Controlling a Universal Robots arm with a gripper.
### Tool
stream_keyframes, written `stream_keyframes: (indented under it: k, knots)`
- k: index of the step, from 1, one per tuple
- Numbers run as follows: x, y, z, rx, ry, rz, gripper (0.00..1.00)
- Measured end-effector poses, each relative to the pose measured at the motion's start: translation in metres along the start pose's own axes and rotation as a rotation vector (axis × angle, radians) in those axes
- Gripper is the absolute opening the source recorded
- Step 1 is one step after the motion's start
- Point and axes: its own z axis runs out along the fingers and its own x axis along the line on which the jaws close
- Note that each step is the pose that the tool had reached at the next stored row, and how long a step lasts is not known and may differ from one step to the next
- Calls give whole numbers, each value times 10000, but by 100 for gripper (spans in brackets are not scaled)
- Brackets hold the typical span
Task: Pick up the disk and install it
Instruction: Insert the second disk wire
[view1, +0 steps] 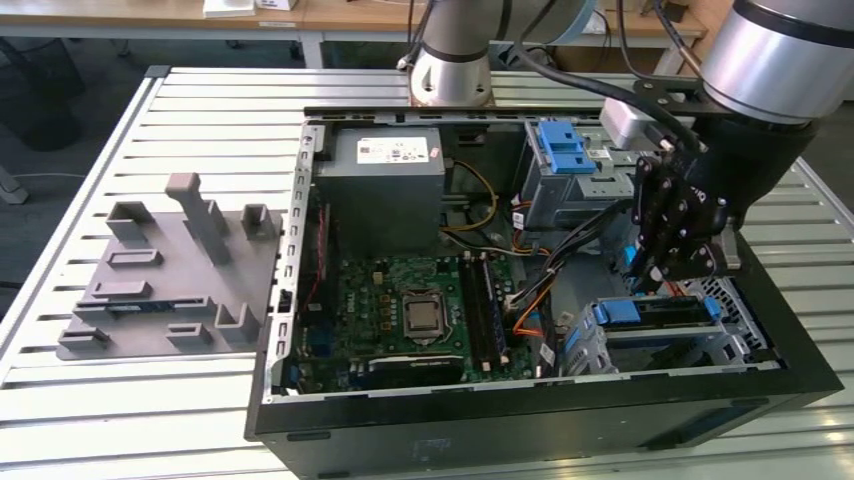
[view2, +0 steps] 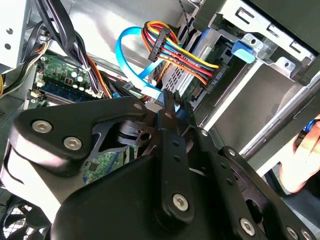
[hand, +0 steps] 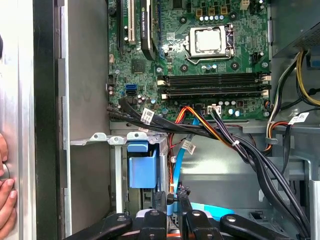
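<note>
The disk (view1: 667, 314) sits in the lower drive cage (view1: 727, 345) at the front of the open computer case, on the exterior view's right, with blue plastic along its edge. In the second wrist view the disk's (view2: 175, 75) silver end faces the case interior, and a plug with red, yellow and black wires (view2: 200, 60) is at that end. My gripper (view1: 663, 272) hangs just above the cage. Its fingers are together at the end of a light-blue data cable (view2: 131, 70), a short way from the disk's end. The same cable (hand: 174, 167) runs down to my gripper (hand: 171, 199).
The motherboard (hand: 200, 65) lies beside the cage, crossed by black cable bundles (hand: 240, 145). An upper cage with a blue latch (view1: 567, 150) and a grey power-supply box (view1: 380, 185) stand further back. A person's hand (view2: 300, 160) rests near the case wall. A grey fixture block (view1: 160, 270) lies on the slatted table.
</note>
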Motion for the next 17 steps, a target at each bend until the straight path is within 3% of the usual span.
stream_keyframes:
  k: [17]
  knots:
    - [4,1,-38,0,-2,0,24]
